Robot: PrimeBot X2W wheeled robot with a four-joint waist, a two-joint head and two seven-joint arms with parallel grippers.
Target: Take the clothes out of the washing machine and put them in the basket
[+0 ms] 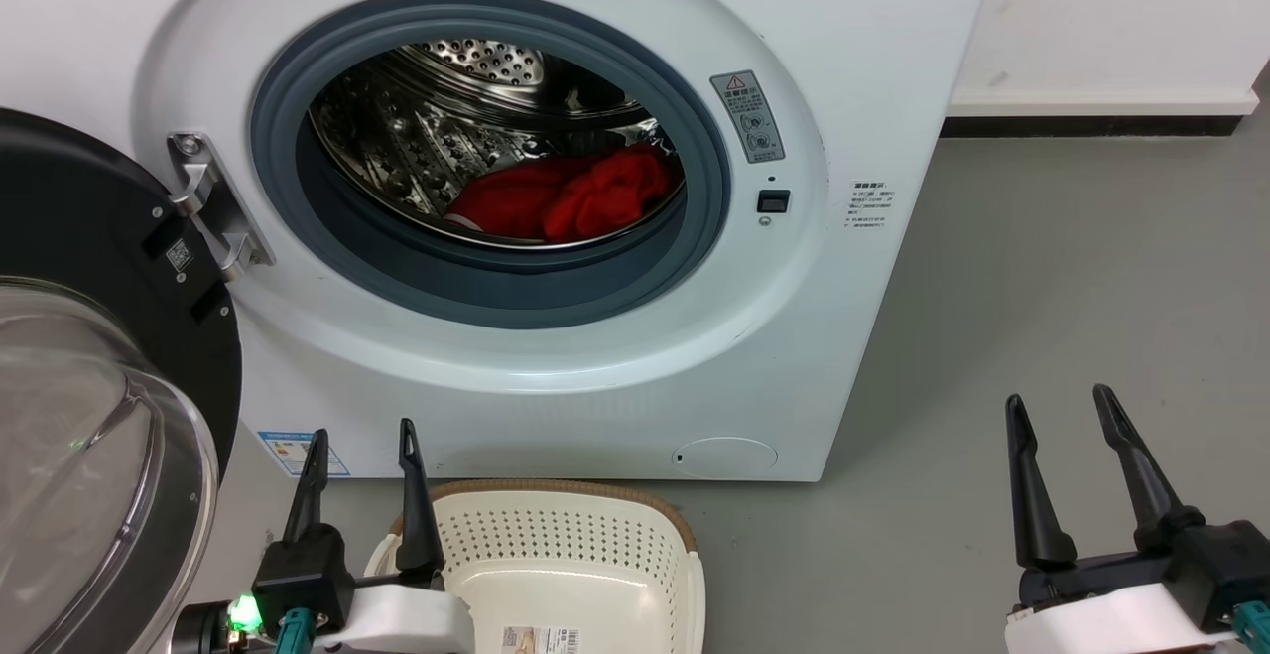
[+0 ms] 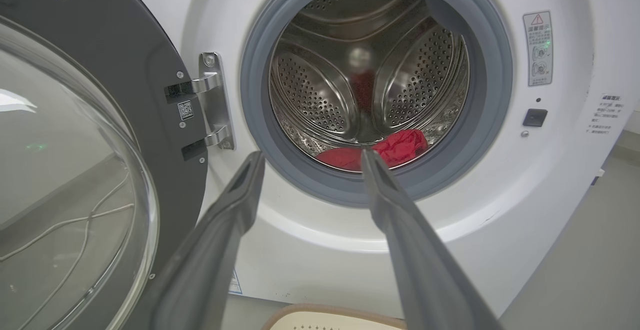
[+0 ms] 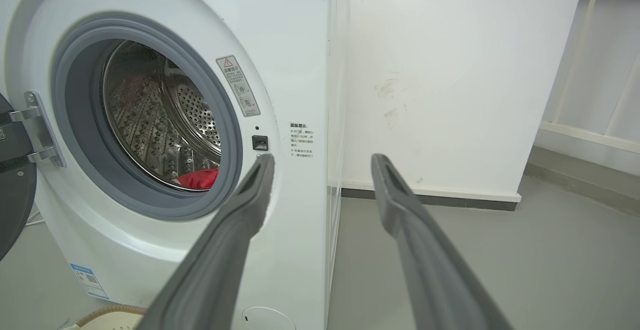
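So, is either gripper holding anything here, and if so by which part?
Nothing is held: the left gripper and right gripper have open, empty jaws, and the clothes lie in the washing machine.

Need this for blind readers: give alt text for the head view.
Red clothes lie in the drum of a white washer, its door open at left. Below, a basket sits on the floor, open left hand at its left edge, open right hand farther right.

The left tool (image 1: 363,428) was held low at the left, its two dark fingers parted and pointed upward, empty. The right tool (image 1: 1058,394) was held likewise at the right, fingers spread.
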